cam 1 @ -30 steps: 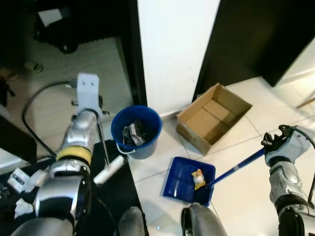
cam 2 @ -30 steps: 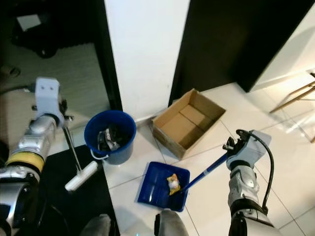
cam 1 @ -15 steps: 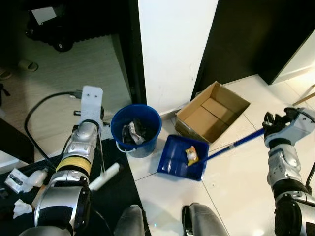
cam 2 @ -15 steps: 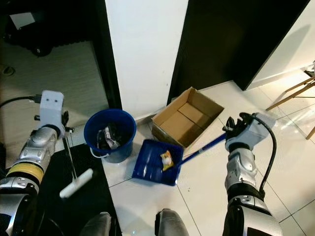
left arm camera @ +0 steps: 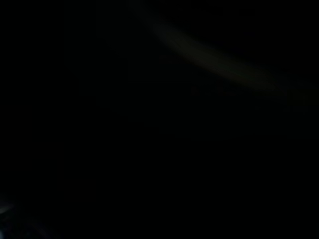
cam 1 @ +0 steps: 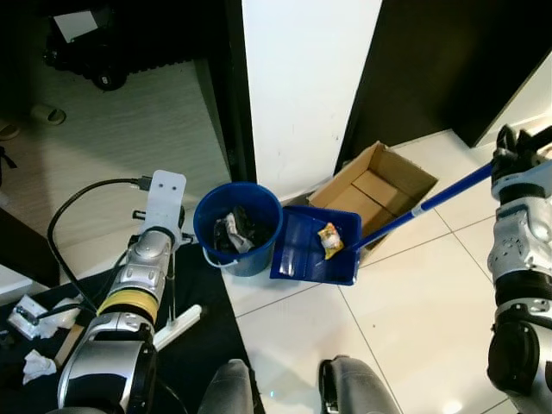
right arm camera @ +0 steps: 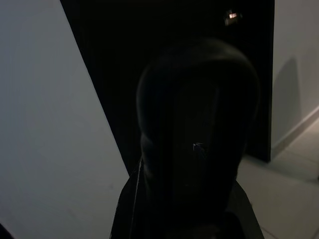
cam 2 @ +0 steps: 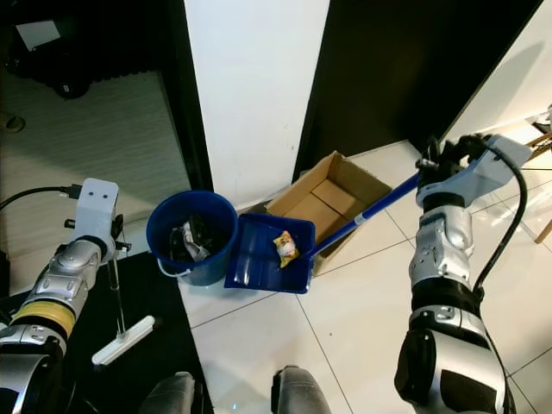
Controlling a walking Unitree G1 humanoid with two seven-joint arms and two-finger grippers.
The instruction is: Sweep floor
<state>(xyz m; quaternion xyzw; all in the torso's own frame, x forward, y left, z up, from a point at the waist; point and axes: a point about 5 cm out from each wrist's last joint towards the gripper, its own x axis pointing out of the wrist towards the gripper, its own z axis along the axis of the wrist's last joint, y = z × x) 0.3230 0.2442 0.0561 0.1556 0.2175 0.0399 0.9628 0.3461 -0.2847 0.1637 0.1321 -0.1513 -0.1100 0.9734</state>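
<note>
Slanting from right hand (cam 1: 511,157), dustpan (cam 1: 316,245) faces bucket (cam 1: 238,228).

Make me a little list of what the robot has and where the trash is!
right gripper: grips the top of the dustpan's long blue handle
dustpan: blue, raised beside the bucket
wrapper: yellow, lying in the dustpan
bucket: blue, with crumpled trash inside
cardboard box: open, behind the dustpan
left gripper: holds a thin rod with a white broom head near the floor
</note>
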